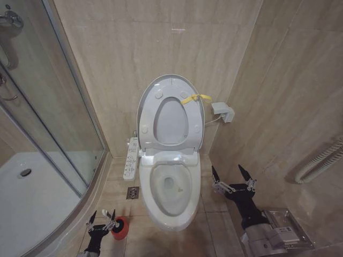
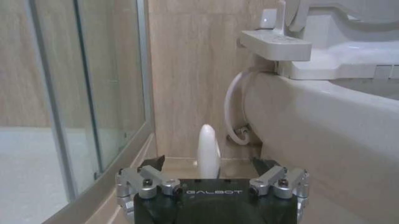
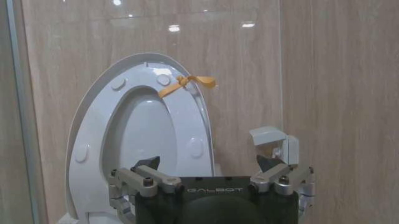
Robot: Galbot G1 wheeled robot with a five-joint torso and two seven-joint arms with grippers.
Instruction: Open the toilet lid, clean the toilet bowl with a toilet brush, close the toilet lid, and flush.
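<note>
Beige tiled bathroom; toilet lid (image 1: 172, 87) raised, yellow-tagged; toilet bowl (image 1: 171, 187) white, exposed.

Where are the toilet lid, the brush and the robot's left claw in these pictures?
toilet lid (image 1: 161, 90): head view, raised underside near a bumper.
toilet brush (image 2: 208, 148): left wrist view, white handle tip.
left gripper (image 2: 208, 164): left wrist view, between its open fingertips, around the handle.

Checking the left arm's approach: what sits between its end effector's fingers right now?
In the left wrist view, the toilet brush handle stands upright between the open left end effector fingers, not yet gripped.
</note>
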